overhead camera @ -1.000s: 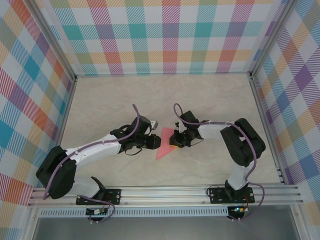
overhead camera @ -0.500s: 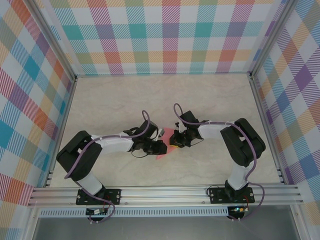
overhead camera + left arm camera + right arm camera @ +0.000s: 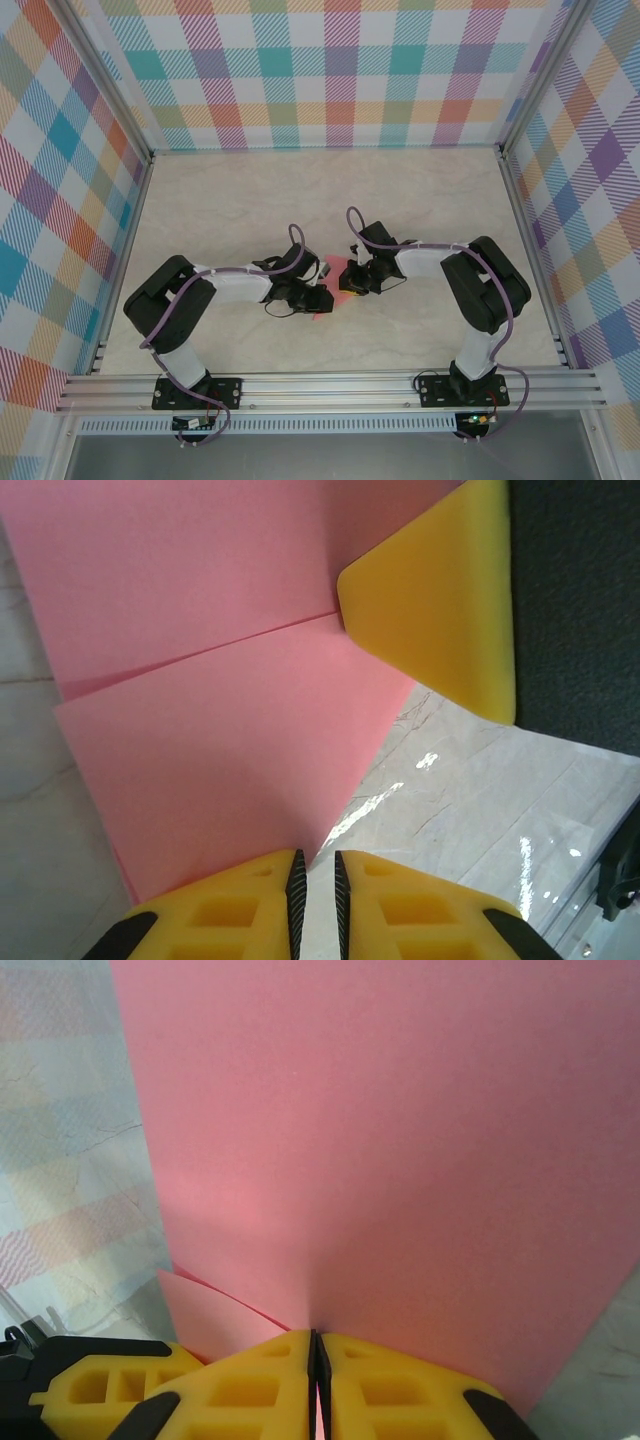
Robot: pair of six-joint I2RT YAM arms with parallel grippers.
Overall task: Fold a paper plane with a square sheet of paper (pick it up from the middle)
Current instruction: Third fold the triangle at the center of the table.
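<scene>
Closely, right end effector (image 3: 316, 1338) clamps creased salmon-pink paper sheet (image 3: 400, 1160); left end effector (image 3: 316, 860) unclear; overhead, marbled tabletop (image 3: 420, 190), plaid walls (image 3: 330, 70).

pink sheet (image 3: 334, 270) mostly hidden by left claw (image 3: 318, 300) and right claw (image 3: 348, 285), cropped in wrist views

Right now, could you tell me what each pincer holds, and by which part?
Right pincer grips the pink paper at its edge; left pincer: cannot tell.
</scene>
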